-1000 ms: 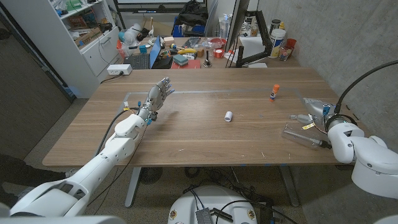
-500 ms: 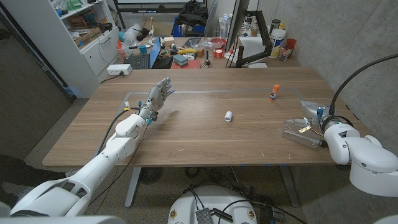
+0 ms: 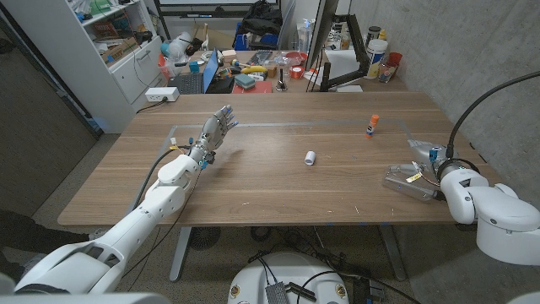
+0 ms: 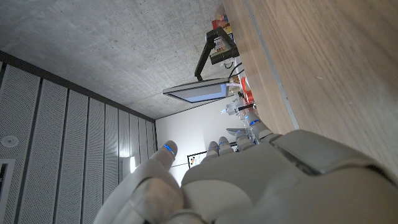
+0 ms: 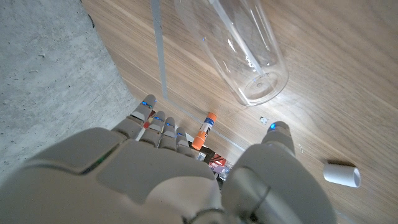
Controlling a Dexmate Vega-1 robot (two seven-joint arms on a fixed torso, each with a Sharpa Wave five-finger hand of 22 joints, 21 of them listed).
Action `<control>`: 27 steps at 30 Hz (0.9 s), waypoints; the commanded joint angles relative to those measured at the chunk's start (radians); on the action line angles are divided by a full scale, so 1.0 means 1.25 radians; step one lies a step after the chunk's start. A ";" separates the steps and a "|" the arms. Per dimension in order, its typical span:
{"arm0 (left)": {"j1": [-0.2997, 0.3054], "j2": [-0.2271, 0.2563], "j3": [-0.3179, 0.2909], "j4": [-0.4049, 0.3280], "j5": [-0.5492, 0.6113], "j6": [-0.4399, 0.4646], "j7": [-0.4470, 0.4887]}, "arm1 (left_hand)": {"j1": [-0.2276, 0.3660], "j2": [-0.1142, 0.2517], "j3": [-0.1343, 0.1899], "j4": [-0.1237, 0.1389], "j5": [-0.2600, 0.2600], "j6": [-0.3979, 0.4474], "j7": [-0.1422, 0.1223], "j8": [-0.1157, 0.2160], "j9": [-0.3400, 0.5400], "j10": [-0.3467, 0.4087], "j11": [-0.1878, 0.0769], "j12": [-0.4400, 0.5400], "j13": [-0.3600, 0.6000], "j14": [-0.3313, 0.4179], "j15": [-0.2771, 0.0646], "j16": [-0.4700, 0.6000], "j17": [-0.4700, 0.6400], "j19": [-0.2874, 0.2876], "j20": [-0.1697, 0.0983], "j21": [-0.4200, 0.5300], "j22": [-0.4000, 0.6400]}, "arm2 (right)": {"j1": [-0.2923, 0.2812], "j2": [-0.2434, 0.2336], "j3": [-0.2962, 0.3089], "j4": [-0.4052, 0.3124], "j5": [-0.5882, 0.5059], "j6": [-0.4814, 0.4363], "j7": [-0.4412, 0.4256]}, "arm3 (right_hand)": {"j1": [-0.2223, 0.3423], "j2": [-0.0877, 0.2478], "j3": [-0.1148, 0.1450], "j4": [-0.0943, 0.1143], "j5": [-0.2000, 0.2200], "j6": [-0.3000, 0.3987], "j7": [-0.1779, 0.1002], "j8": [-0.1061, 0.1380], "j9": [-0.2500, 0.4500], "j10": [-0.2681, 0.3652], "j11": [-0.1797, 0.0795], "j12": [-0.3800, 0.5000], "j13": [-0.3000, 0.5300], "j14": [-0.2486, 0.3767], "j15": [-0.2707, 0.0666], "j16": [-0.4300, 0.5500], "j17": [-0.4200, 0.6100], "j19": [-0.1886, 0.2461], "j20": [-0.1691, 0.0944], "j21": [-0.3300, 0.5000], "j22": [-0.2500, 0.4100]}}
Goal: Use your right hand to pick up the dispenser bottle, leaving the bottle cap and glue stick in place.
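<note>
No readable text, label, brand, number or sign anywhere. Glue stick (image 3: 372,125) on bench (image 3: 270,181): label band too small to read. Clear dispenser bottle (image 3: 409,183): no legible print. Containers on cluttered far desk: markings blurred. Screen in left wrist view: lit, content unreadable.

One clear dispenser bottle (image 3: 411,181) lies on the surface near its right edge. One white bottle cap (image 3: 310,157) sits around the middle. One orange-capped glue stick (image 3: 371,125) stands toward the far right corner. Two robot hands: left hand (image 3: 213,132), right hand (image 3: 428,155).
</note>
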State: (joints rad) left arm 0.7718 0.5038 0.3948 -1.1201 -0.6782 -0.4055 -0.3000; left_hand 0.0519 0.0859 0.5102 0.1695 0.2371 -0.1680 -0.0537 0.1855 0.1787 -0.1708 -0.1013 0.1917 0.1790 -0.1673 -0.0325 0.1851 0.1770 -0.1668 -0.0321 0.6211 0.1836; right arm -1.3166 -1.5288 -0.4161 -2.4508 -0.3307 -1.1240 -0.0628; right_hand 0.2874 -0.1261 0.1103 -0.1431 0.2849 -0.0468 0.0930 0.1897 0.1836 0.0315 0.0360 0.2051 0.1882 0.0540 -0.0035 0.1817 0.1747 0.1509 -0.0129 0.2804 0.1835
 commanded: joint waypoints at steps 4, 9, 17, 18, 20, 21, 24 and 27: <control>0.001 -0.001 0.002 -0.006 0.002 0.005 0.006 | 0.001 0.049 0.002 -0.002 0.004 -0.038 0.002 0.003 0.004 -0.017 0.002 0.003 0.002 -0.029 -0.017 0.002 0.002 -0.059 -0.010 -0.003 0.002 | 0.037 0.001 -0.054 0.007 -0.030 0.006 0.028 | 0.002 -0.012 -0.008 -0.002 0.005 0.001 -0.001 0.003 0.003 0.003 0.001 0.004 0.003 0.009 -0.001 0.005 0.003 0.001 -0.009 0.000 0.004; 0.002 -0.001 0.001 -0.007 0.002 0.005 0.007 | 0.001 0.049 0.002 -0.002 0.004 -0.039 0.003 0.003 0.004 -0.016 0.001 0.004 0.002 -0.029 -0.017 0.002 0.002 -0.059 -0.010 -0.003 0.002 | 0.039 0.004 -0.060 0.009 -0.035 0.007 0.033 | 0.001 -0.014 -0.010 -0.001 0.005 0.001 -0.001 0.003 0.003 0.003 0.002 0.004 0.003 0.009 -0.002 0.004 0.003 0.002 -0.008 -0.001 0.004; 0.004 0.001 0.000 -0.007 0.001 0.003 0.006 | 0.002 0.049 0.002 -0.002 0.005 -0.039 0.003 0.003 0.004 -0.017 0.000 0.003 0.002 -0.029 -0.017 0.002 0.002 -0.058 -0.010 -0.004 0.002 | 0.065 0.023 -0.099 0.016 -0.101 0.006 0.089 | 0.001 -0.016 -0.015 0.000 0.007 0.001 -0.002 0.003 0.003 0.002 0.001 0.004 0.003 0.008 -0.002 0.004 0.004 0.002 -0.007 -0.002 0.005; 0.004 0.001 0.000 -0.007 0.001 0.003 0.006 | 0.002 0.049 0.002 -0.002 0.005 -0.039 0.003 0.003 0.004 -0.017 0.001 0.003 0.002 -0.029 -0.017 0.002 0.002 -0.058 -0.010 -0.004 0.002 | 0.066 0.024 -0.101 0.016 -0.106 0.005 0.094 | 0.001 -0.017 -0.015 0.000 0.007 0.000 -0.002 0.003 0.003 0.002 0.001 0.004 0.003 0.008 -0.002 0.004 0.004 0.002 -0.007 -0.002 0.005; 0.004 0.001 -0.001 -0.005 0.000 0.003 0.005 | 0.002 0.049 0.002 -0.002 0.005 -0.039 0.003 0.003 0.004 -0.017 0.001 0.003 0.002 -0.029 -0.017 0.002 0.002 -0.059 -0.009 -0.005 0.002 | 0.074 0.032 -0.112 0.020 -0.126 0.007 0.113 | 0.001 -0.017 -0.016 0.000 0.007 0.000 -0.003 0.003 0.003 0.001 -0.001 0.003 0.003 0.008 -0.002 0.004 0.004 0.002 -0.007 -0.002 0.005; 0.004 0.001 -0.001 -0.005 0.000 0.003 0.005 | 0.002 0.049 0.002 -0.002 0.005 -0.039 0.003 0.003 0.004 -0.017 0.001 0.003 0.002 -0.029 -0.017 0.002 0.002 -0.059 -0.010 -0.005 0.002 | 0.076 0.033 -0.114 0.020 -0.132 0.005 0.118 | 0.001 -0.017 -0.016 0.000 0.007 0.000 -0.003 0.003 0.003 0.001 0.000 0.004 0.003 0.009 -0.002 0.004 0.004 0.002 -0.007 -0.003 0.005; 0.002 0.000 -0.001 -0.001 0.000 0.001 0.003 | 0.002 0.049 0.002 -0.002 0.005 -0.039 0.003 0.003 0.004 -0.017 0.002 0.003 0.002 -0.029 -0.017 0.002 0.002 -0.058 -0.010 -0.005 0.002 | 0.081 0.041 -0.123 0.024 -0.153 0.004 0.135 | 0.002 -0.017 -0.017 0.000 0.008 -0.002 -0.002 0.003 0.003 0.000 0.001 0.003 0.003 0.007 -0.002 0.003 0.004 0.002 -0.007 -0.003 0.005; 0.001 0.000 -0.001 0.001 0.000 0.001 0.002 | 0.002 0.049 0.002 -0.002 0.005 -0.038 0.003 0.004 0.004 -0.017 0.003 0.004 0.002 -0.029 -0.017 0.002 0.002 -0.058 -0.010 -0.005 0.002 | 0.085 0.045 -0.130 0.027 -0.170 0.002 0.151 | 0.002 -0.018 -0.018 0.000 0.008 -0.002 -0.002 0.003 0.003 0.000 0.001 0.003 0.003 0.006 -0.001 0.002 0.004 0.001 -0.006 -0.003 0.005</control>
State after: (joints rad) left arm 0.7749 0.5036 0.3957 -1.1275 -0.6763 -0.4018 -0.2926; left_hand 0.0519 0.0859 0.5102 0.1695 0.2371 -0.1680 -0.0537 0.1855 0.1787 -0.1708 -0.1013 0.1917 0.1790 -0.1673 -0.0325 0.1851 0.1771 -0.1668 -0.0321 0.6175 0.1836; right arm -1.2397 -1.5000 -0.5331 -2.4312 -0.4548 -1.1176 0.0471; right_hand 0.2914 -0.1381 0.0953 -0.1419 0.2889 -0.0503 0.0893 0.1897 0.1836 0.0317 0.0360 0.2050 0.1881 0.0539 -0.0036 0.1818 0.1745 0.1455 -0.0181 0.2805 0.1857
